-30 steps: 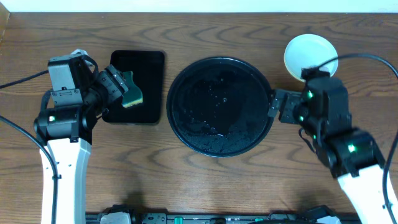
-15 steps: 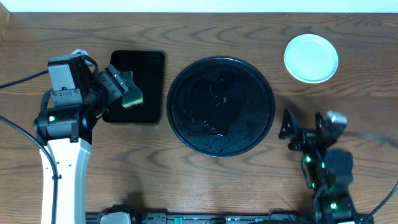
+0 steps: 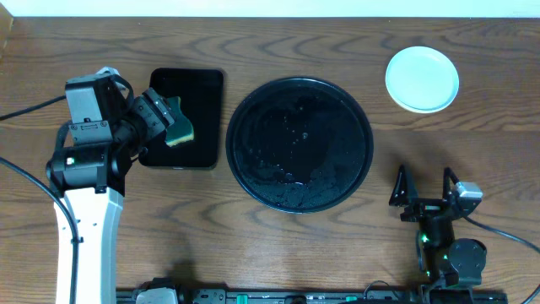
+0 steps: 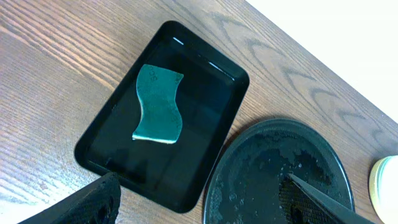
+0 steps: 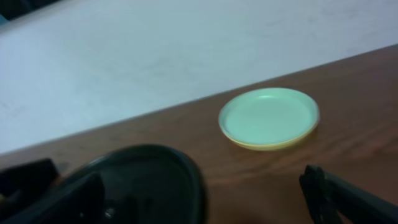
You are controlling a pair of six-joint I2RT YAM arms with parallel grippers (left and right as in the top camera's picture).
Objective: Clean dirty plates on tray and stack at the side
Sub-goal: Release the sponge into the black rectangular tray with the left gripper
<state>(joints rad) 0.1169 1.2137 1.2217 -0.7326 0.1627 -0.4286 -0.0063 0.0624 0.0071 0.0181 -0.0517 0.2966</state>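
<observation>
Though the plates (image 3: 422, 78) read as one disc overhead, the right wrist view exposes a yellow plate (image 5: 267, 144) underneath; left gripper (image 3: 160, 118), right gripper (image 3: 423, 184) spread, empty.

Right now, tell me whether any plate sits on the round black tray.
No, the round black tray carries only wet streaks, while the plates rest stacked on the tabletop off to its side.

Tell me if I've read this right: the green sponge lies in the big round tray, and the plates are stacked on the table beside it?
Not quite. The sponge lies in the smaller rectangular tray, not the round tray, as the left wrist view shows. The plates are indeed stacked on the table beside the round tray.
</observation>
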